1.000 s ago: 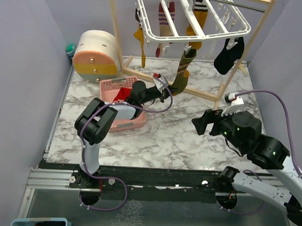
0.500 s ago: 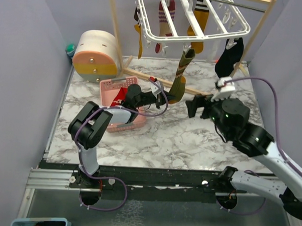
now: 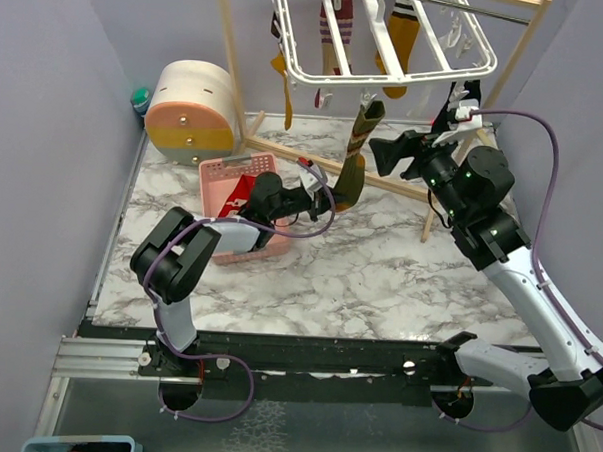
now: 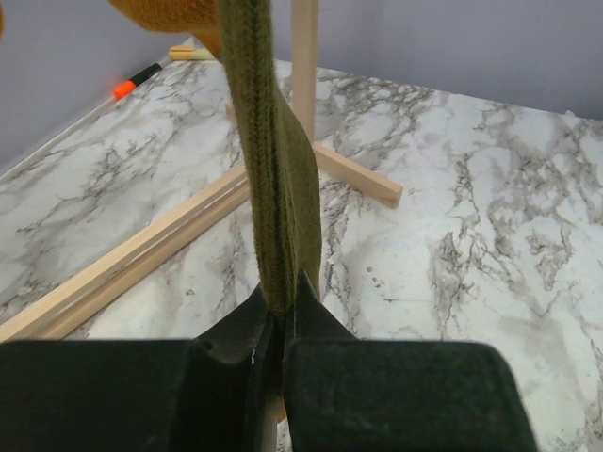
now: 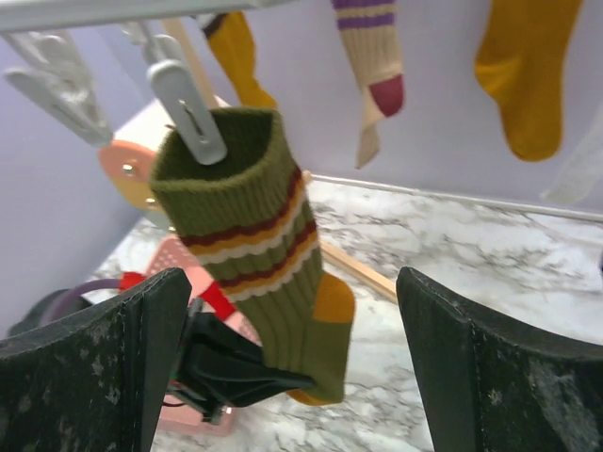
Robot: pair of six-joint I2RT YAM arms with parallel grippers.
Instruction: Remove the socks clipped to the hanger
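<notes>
An olive green sock [image 3: 353, 156] with a striped cuff hangs from a white clip [image 5: 193, 113] on the white hanger [image 3: 389, 65]. My left gripper [image 3: 330, 192] is shut on the sock's toe end, and the fabric [image 4: 275, 179] runs up from between its jaws [image 4: 281, 303]. My right gripper [image 3: 385, 153] is open just right of the sock's cuff. In the right wrist view the sock [image 5: 268, 254] hangs between its spread fingers [image 5: 471, 358]. Two mustard socks [image 3: 400, 35], a red striped sock [image 3: 333, 37] and a black sock [image 3: 467, 93] stay clipped.
A pink basket [image 3: 224, 173] holding a red item sits under my left arm. A round wooden drawer box [image 3: 192, 106] stands at the back left. The wooden rack's base bar [image 3: 398, 185] and uprights [image 3: 229, 53] cross the back of the marble table.
My right arm has risen and swung back-left, from the table's right side up to the olive sock's cuff. My left gripper has kept hold of the sock's toe.
</notes>
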